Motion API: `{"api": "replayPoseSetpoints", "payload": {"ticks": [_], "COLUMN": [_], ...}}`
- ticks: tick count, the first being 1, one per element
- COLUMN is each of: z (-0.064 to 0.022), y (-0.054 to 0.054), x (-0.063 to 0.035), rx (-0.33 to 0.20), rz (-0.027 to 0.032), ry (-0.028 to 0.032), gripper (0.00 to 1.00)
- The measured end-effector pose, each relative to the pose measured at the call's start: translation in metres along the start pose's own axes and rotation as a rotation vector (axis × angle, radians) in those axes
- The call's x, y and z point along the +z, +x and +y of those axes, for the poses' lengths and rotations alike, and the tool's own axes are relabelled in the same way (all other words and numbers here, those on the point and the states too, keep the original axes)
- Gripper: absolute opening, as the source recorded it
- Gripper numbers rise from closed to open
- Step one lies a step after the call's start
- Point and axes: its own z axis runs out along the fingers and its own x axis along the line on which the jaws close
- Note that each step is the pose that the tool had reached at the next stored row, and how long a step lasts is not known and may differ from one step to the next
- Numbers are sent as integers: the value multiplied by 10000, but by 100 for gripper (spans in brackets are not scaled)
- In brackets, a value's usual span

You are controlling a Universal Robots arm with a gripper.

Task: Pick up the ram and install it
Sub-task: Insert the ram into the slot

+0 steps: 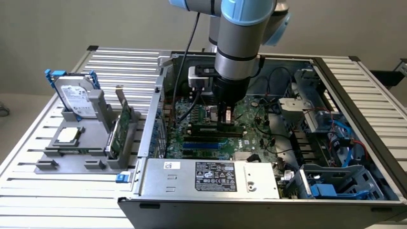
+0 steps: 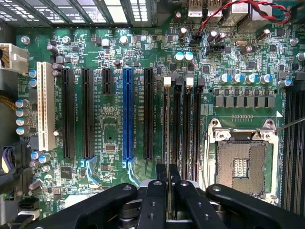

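Your end effector (image 2: 168, 174) nearly closed, pinching ram (image 2: 167, 152) edge-on (just thin sliver, chips hidden), over memory slots (image 2: 180, 124) of motherboard (image 2: 114, 143). You can't tell whether seated; in exterior view arm (image 1: 237, 43) blocks contact.

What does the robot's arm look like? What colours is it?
The robot arm is a thick silver-grey tube with light blue caps on its joint and a black ring. A thin black cable runs down beside it. Its gripper is black, with smooth rounded links and small round screws.
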Motion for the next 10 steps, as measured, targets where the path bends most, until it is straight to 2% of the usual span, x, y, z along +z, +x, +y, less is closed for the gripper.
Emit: {"api": "replayPoseSetpoints", "payload": {"ticks": [10], "z": [-1], "y": [-1], "x": [24], "rx": [4], "rz": [-3], "ry": [1], "gripper": [13]}}
